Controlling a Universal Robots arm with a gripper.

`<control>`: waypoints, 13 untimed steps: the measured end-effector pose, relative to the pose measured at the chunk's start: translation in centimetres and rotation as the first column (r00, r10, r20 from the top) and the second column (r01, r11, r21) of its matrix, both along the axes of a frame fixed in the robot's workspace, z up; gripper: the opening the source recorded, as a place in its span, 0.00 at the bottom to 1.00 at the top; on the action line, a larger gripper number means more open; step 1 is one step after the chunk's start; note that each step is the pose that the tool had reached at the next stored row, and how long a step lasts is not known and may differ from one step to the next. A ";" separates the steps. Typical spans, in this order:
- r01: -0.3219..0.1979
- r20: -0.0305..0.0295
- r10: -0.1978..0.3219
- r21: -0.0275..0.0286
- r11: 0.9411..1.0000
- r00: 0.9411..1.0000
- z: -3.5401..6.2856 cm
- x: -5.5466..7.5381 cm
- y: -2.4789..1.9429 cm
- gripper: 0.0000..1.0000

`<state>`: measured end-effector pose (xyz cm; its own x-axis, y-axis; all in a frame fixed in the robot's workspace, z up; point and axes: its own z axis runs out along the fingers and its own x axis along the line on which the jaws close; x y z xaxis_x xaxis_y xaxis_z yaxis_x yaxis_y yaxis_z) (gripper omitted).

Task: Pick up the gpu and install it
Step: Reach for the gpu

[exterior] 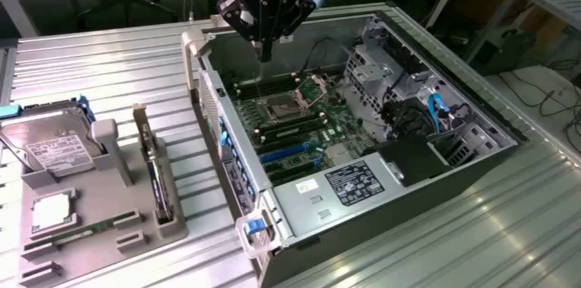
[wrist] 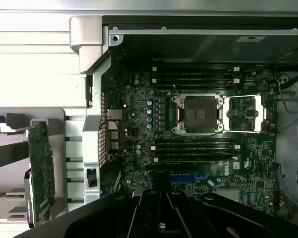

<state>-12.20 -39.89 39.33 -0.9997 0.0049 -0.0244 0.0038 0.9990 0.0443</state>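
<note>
computer case: one
gpu: one
hard drive: one
RAM stick: one
processor chip: one
processor socket: one
gray holder: one
gripper: one

Exterior oblique, wrist perhaps overhead; share motherboard

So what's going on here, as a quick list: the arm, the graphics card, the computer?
gripper: jaws shut, empty, over the open computer case
gpu: standing on edge in the grey holder, outside the case, untouched
hard drive: also in the holder
motherboard: exposed inside the case
</note>
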 end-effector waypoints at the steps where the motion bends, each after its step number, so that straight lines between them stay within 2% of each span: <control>1: -0.002 0.000 0.002 0.000 1.000 1.000 0.00 -0.1 0.00 0.11; 11: -0.004 0.000 0.004 0.000 1.000 1.000 0.00 -0.5 -0.01 0.11; 13: -0.004 0.000 0.004 0.000 1.000 1.000 0.00 -1.0 -0.02 0.11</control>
